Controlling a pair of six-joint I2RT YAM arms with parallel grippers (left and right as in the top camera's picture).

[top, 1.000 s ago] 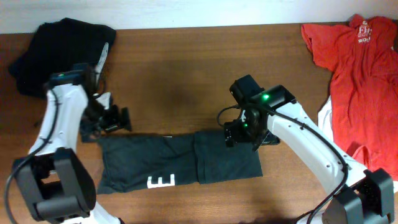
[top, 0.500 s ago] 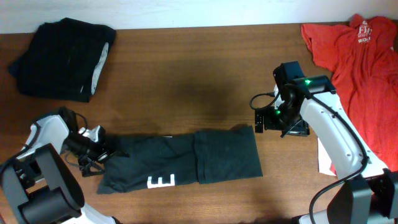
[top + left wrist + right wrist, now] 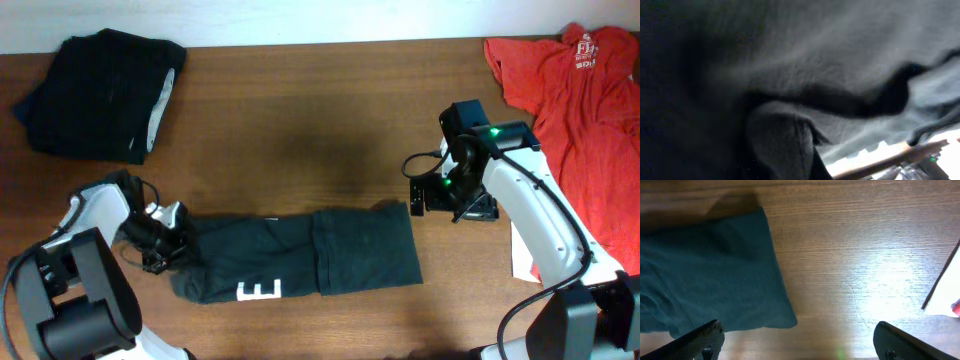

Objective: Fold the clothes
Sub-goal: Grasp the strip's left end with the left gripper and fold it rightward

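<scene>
Near the front edge of the brown wooden desk [image 3: 300, 130] lies the long black-green fabric garment [image 3: 340, 258]. It is drawn out into a narrow band running left to right, with a white block letter [image 3: 259, 291] showing at its near edge and one layer lapped over another about halfway along. The left tool [image 3: 172, 245] sits at the band's left end, where the cloth is bunched. Its wrist view is filled by dark fabric [image 3: 790, 60] pressed close to the lens, so I cannot tell whether its fingers are clamped on the cloth or merely lying against it. The right tool [image 3: 420, 195] hangs just beyond the band's right end, not touching it. Its wrist view shows the fingers [image 3: 710, 332] spread wide with nothing between them, the garment's squared corner [image 3: 715, 275] lying ahead on bare wood. At the far left corner a folded black fabric pile [image 3: 100, 90] looks finished and set aside. At the far right a red cotton T-shirt [image 3: 580, 120] is spread loose and unfolded, with a white fabric piece [image 3: 522, 240] showing from under its near side. By my reckoning the task is perhaps a third done: one item is folded, the long garment is narrowed lengthwise but not yet folded end over end, and the red and white pieces are not yet begun.
</scene>
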